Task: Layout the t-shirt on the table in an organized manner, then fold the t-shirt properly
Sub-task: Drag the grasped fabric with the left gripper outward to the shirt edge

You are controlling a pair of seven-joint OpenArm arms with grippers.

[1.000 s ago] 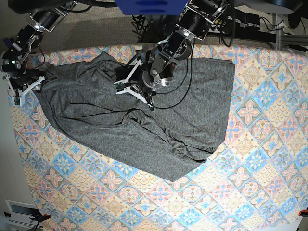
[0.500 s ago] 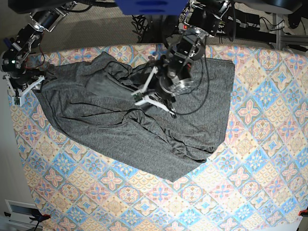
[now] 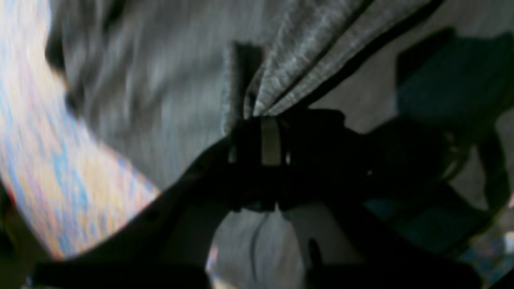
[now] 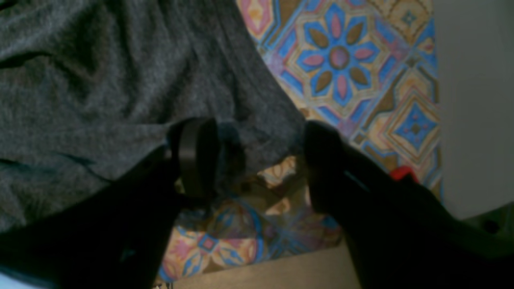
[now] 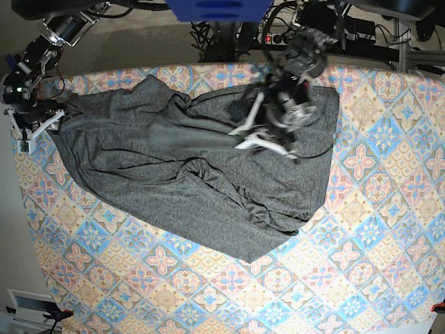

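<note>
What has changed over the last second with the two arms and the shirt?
The left tool, shut on a pinch of the t-shirt, has carried it across the table toward the base view's right, stretching a taut ridge of cloth behind it. The right tool has stayed open at the shirt's edge by the table's corner, and the rest of the shirt lies as before.

Heather-grey t-shirt; table blue, pink, peach floral diamonds.
</note>
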